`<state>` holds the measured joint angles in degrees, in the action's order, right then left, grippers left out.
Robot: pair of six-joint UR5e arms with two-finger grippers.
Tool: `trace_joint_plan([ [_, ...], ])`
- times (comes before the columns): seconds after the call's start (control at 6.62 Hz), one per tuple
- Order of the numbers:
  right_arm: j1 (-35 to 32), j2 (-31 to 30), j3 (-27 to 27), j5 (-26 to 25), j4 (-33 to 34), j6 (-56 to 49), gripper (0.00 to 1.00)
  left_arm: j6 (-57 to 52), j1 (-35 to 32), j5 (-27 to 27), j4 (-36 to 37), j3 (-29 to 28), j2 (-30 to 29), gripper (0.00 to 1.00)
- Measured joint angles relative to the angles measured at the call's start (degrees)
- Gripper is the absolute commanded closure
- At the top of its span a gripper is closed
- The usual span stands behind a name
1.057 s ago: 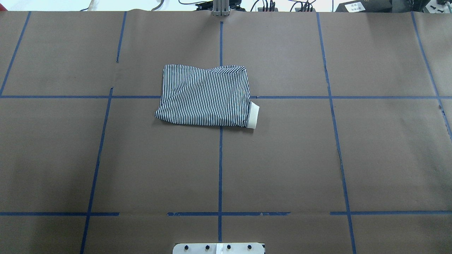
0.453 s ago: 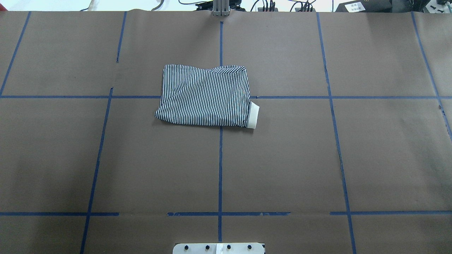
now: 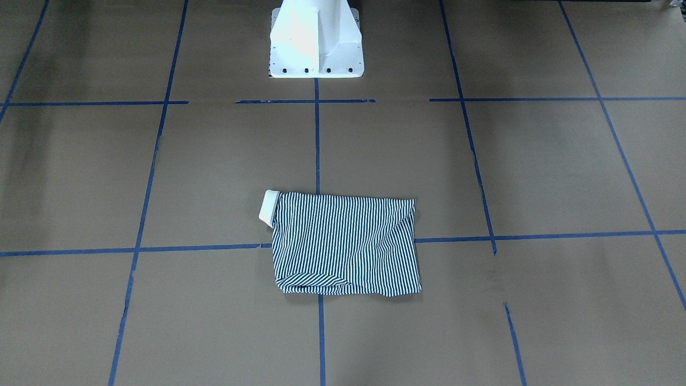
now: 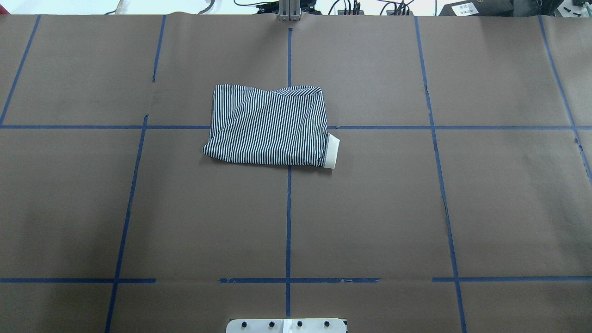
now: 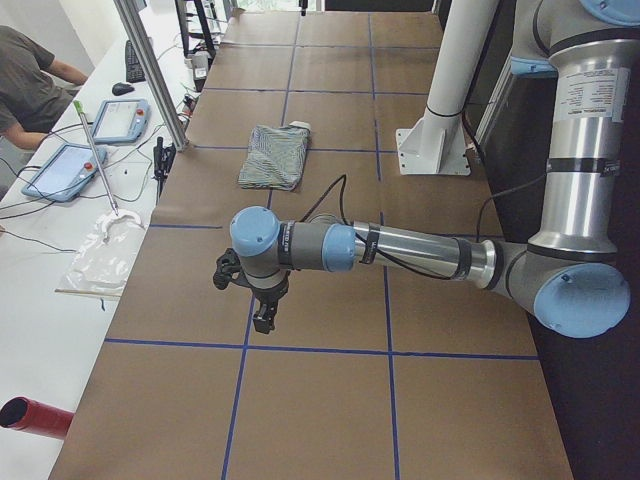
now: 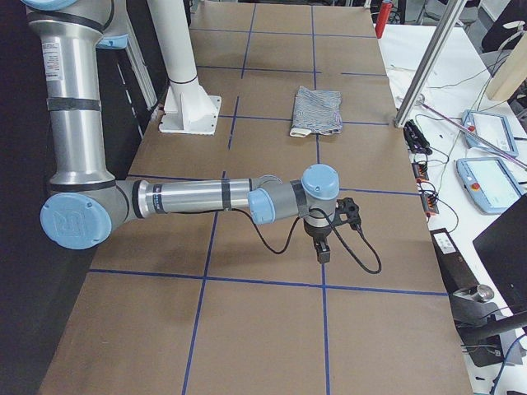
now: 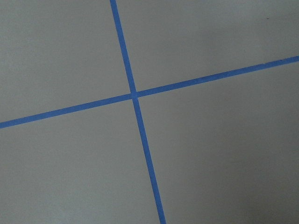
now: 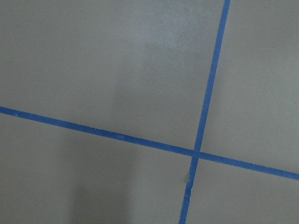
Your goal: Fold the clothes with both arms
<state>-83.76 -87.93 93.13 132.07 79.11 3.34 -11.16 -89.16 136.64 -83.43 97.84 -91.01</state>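
Brown paper covers the bench (image 4: 370, 208), marked into large squares by blue tape lines (image 4: 288, 222). The left arm (image 5: 400, 245) reaches out level and low over the bench end on the robot's left. The right arm (image 6: 189, 197) does the same over the opposite end. Both are well apart from the clothing, and neither shows in the overhead or front-facing views. Between them, at the robot's edge of the bench, stands the white pedestal (image 3: 315, 37).

The striped polo shirt (image 4: 268, 127) lies flat near the middle of the bench, folded into a rough rectangle. It sits across the crossing of the centre tape line and a cross line, with most of it on the robot's left of the centre line. Nothing touches it.

The left pincer (image 5: 262, 318) points down at the paper beside a tape line. The right pincer (image 6: 322, 252) also points down, with a black cable looping beside it. Each shows only from the side cameras, so I cannot tell whether its fingers are apart or together. The wrist cameras see only paper and a tape crossing.

The white collar (image 4: 332, 152) sticks out at the shirt's corner nearest the robot, on its right side.
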Motion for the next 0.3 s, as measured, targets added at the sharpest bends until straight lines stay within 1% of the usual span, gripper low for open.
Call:
trace_joint_plan([
  [0.3, 0.0, -0.1, 0.4, 0.1, 0.0, 0.0, 0.0, 0.0, -0.1, 0.0, 0.1, 0.3, -0.2, 0.0],
])
